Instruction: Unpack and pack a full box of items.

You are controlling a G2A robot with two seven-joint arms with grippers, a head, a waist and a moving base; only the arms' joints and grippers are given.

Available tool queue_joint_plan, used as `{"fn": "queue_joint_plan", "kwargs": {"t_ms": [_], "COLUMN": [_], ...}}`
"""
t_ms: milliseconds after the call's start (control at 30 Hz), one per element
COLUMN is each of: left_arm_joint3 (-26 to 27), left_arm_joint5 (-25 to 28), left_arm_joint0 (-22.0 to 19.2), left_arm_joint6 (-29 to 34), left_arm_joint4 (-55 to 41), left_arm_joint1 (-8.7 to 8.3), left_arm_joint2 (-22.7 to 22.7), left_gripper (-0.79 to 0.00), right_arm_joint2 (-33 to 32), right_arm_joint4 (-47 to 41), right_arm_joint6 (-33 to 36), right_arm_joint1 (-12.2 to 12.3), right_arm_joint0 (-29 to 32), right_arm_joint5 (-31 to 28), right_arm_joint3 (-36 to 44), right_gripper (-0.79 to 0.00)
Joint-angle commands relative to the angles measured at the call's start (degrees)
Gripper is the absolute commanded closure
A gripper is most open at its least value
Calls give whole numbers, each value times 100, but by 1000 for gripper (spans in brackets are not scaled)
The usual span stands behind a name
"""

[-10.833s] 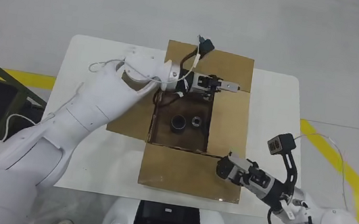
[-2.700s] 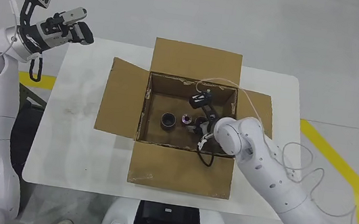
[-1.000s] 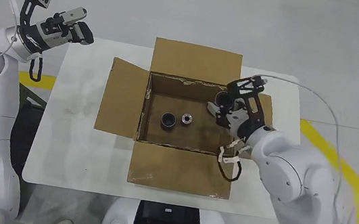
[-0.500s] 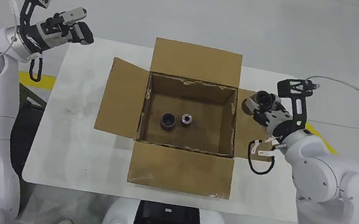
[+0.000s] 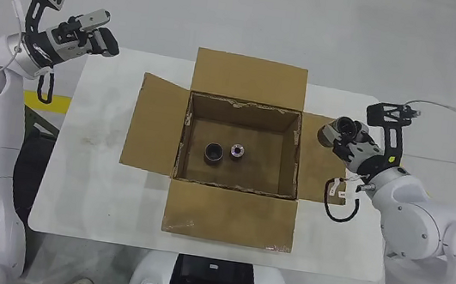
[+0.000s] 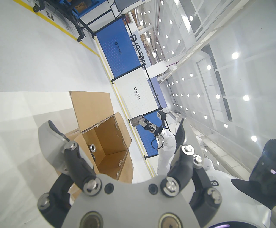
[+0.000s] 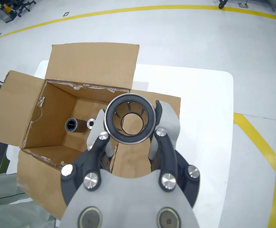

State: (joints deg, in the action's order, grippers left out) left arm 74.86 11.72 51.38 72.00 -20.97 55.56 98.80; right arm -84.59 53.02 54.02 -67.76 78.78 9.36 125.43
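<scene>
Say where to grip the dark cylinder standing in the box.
Probably its outer wall near the top rim, coming straight down: the dark cylinder stands upright, open end up, on the cardboard box floor, walls blocking side approaches.

White rectangular bench [image 5: 86, 167] with rounded corners, long side running left to right. One item sits directly on it: an open brown corrugated cardboard box [image 5: 245, 114], about mid-bench and toward the far edge. All four flaps are folded outward. The left flap [image 5: 159, 124], right flap [image 5: 307, 165] and near flap [image 5: 231, 217] spread over the bench top. The far flap [image 5: 250, 77] tilts upward at the far edge. More bench top shows left of the box than right.
</scene>
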Motion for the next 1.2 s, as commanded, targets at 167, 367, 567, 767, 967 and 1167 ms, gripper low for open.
{"fn": "queue_joint_plan", "kwargs": {"t_ms": [167,367,567,767,967,1167], "left_arm_joint3": [0,0,0,0,0,0], "left_arm_joint5": [0,0,0,0,0,0], "left_arm_joint0": [0,0,0,0,0,0], "left_arm_joint6": [0,0,0,0,0,0], "left_arm_joint4": [0,0,0,0,0,0], "left_arm_joint1": [0,0,0,0,0,0], "left_arm_joint2": [0,0,0,0,0,0], "left_gripper": [-785,-785,-785,-785,-785,-785], "right_arm_joint2": [0,-119,-576,-660,-502,-441], "right_arm_joint4": [0,157,147,288,367,412], "right_arm_joint6": [0,-346,-590,-791,-1085,-1345], "right_arm_joint1": [0,20,42,44,16,-4], "right_arm_joint0": [0,144,144,-43,-286,-362], "right_arm_joint5": [0,-182,-28,149,361,513], "right_arm_joint3": [0,-251,-620,-1273,-2019,-2618], "right_gripper": [0,0,0,0,0,0]}}
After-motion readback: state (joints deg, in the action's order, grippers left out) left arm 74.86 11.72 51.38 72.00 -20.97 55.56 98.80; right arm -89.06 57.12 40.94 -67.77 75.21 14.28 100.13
